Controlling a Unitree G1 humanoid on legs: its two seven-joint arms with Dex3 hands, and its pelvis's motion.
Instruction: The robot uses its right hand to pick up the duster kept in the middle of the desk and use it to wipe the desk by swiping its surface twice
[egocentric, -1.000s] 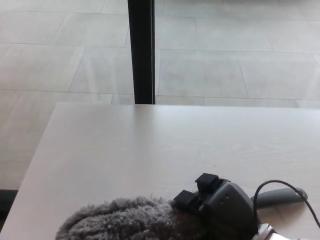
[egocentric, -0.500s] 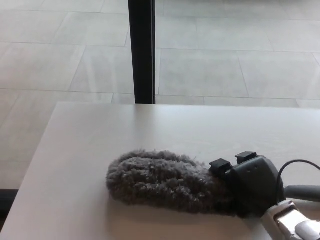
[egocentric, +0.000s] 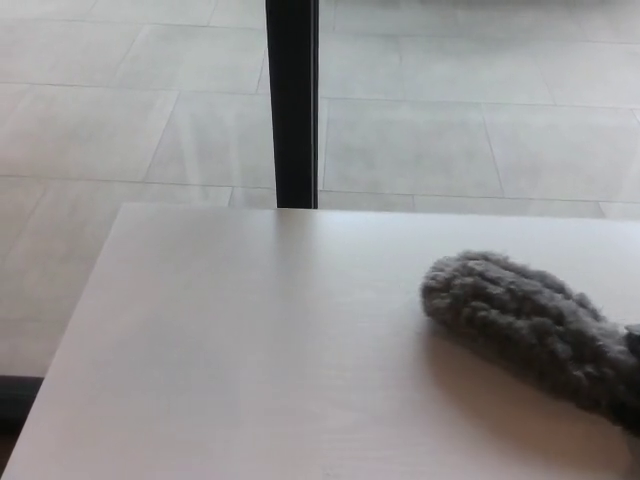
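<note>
Duster (egocentric: 525, 325): grey, fluffy head lying on the desk (egocentric: 250, 350), located at roughly 3 o'clock from the centre of the view. Long axis tilted, running from about 10 o'clock down toward 4 o'clock. Rounded tip directed toward the desk's far edge; opposite end cut off by the right border of the frame. Handle not visible. Soft shadow cast on the desk surface along the near side of the head.

Right hand: outside the frame. State of grasp impossible to tell from this view; no contact with the duster visible.

Left hand: outside the frame as well.

Desk: pale wood-grain top, filling the lower half of the view. Far edge running horizontally across the middle of the frame; left edge slanting down toward 7 o'clock.

Black vertical post (egocentric: 293, 100): standing beyond the far edge of the desk at about 12 o'clock, slightly left of centre.

Tiled floor (egocentric: 450, 140): light grey, large rectangular tiles, visible behind the desk and along its left side.
</note>
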